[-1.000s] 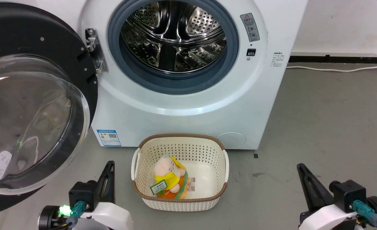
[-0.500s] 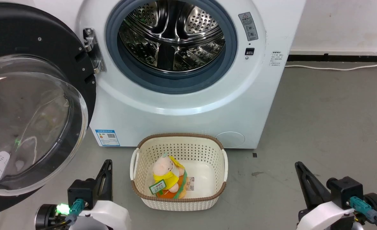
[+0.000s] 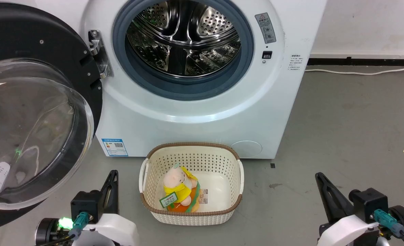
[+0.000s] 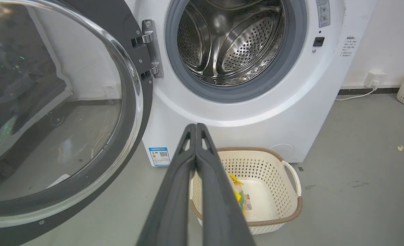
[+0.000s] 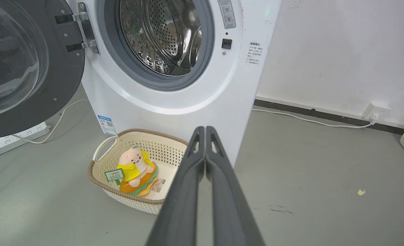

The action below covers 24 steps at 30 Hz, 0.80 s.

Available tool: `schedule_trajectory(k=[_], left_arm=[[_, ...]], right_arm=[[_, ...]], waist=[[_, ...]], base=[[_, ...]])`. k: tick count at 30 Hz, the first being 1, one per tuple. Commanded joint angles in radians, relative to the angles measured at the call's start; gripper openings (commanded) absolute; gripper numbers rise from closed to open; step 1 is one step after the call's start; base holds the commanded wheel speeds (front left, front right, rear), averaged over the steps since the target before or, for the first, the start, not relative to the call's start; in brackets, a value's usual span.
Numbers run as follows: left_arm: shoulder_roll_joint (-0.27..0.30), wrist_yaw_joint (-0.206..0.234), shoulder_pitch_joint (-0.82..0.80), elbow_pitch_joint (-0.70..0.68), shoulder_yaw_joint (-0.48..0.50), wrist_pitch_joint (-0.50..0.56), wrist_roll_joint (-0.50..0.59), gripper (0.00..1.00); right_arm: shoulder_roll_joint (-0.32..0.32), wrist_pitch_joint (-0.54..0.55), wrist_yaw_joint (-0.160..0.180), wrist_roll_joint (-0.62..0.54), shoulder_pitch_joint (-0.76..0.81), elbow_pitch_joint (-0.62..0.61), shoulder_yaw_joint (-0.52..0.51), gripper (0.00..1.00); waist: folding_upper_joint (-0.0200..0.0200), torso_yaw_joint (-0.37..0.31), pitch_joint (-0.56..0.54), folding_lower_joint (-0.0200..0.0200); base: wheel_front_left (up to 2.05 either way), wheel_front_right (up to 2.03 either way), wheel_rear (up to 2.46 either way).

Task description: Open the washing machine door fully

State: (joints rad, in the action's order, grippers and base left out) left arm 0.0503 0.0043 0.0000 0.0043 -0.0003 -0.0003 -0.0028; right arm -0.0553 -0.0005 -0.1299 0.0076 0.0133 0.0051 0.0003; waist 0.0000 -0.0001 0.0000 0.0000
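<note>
My left gripper (image 3: 113,175) sat at the lower left of the head view, its two dark fingers pressed together with nothing between them; my right gripper (image 3: 319,176), at the lower right, was clenched the same way and empty; both hung well apart from the washing machine door (image 3: 34,119). The door stood at the left of the frame, swung wide on its metal hinge (image 3: 98,54), clear of the drum opening of the washing machine (image 3: 195,116). A blue label (image 3: 114,147) with a small square code sat at the machine's lower left; a grey warning sticker (image 3: 266,28) with a red triangle sat at its upper right; the print on both was too small to read. Just below the machine, a basket (image 3: 191,214) held a plush toy (image 3: 178,186) with a green tag (image 3: 169,200); its lettering was unreadable.
</note>
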Motion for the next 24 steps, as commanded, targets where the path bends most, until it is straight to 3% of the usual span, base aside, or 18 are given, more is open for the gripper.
schedule_trajectory(k=[1,24], left_arm=[[0.0,-0.004,0.0,-0.004,0.0,0.0,0.003,0.0],[0.0,-0.004,0.0,-0.004,0.0,0.0,0.003,0.0]], right_arm=[[0.005,0.0,-0.001,-0.008,-0.013,-0.005,0.0,0.0],[0.005,0.0,-0.001,-0.008,-0.013,-0.005,0.0,0.0]], waist=[[0.0,0.0,0.0,0.0],[0.0,0.0,0.0,0.0]], base=[[0.0,0.0,0.0],[0.0,0.0,0.0]])
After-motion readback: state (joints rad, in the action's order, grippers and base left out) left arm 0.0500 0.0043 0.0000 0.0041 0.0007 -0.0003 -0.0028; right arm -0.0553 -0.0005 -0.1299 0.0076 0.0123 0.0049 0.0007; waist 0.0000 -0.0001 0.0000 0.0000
